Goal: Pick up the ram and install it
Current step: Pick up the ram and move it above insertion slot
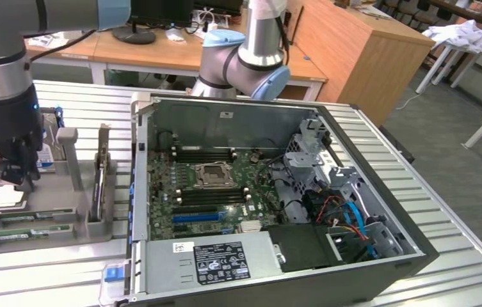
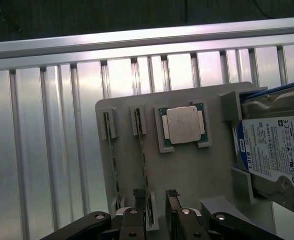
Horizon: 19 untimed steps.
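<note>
Two ram sticks stand on edge in slots of a grey fixture tray (image 2: 196,175): one ram stick (image 2: 142,150) runs toward my fingers, the other ram stick (image 2: 110,160) lies parallel beside it. My gripper (image 2: 155,195) is open, hovering just above the tray with its fingertips (image 2: 172,196) close to the end of the nearer stick, nothing held. In the exterior view the gripper (image 1: 8,178) hangs over the tray (image 1: 61,220) at the exterior view's left, and the green ram sticks (image 1: 18,219) lie along the tray's front. Black memory slots (image 1: 208,154) flank the CPU socket in the open computer case (image 1: 394,256).
A loose CPU (image 2: 183,124) and a silver hard drive (image 2: 272,152) with a blue-white label also sit in the tray. Upright grey holders (image 1: 70,153) stand on the tray's side near the case. The case wall (image 1: 141,179) rises beside the tray. A ribbed metal table (image 1: 44,275) carries everything.
</note>
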### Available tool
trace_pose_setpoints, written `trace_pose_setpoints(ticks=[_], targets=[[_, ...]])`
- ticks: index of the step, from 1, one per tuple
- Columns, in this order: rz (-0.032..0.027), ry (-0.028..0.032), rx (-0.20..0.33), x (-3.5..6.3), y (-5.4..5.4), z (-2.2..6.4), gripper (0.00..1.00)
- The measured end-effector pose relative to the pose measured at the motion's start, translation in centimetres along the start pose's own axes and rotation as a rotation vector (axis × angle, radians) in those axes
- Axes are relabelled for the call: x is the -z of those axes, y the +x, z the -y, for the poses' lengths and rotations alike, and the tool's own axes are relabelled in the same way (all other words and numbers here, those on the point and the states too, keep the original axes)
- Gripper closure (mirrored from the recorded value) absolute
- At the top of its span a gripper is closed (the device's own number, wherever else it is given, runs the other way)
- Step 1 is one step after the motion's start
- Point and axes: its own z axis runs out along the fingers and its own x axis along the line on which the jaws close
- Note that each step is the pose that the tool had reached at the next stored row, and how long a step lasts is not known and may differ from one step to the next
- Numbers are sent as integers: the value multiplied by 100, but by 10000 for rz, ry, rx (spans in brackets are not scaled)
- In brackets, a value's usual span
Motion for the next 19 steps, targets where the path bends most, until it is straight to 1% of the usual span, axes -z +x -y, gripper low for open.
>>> trace_pose_setpoints(ticks=[14,19], targets=[[-5,2,-1,-250,6,10,70],[-8,0,-1,-253,7,10,70]])
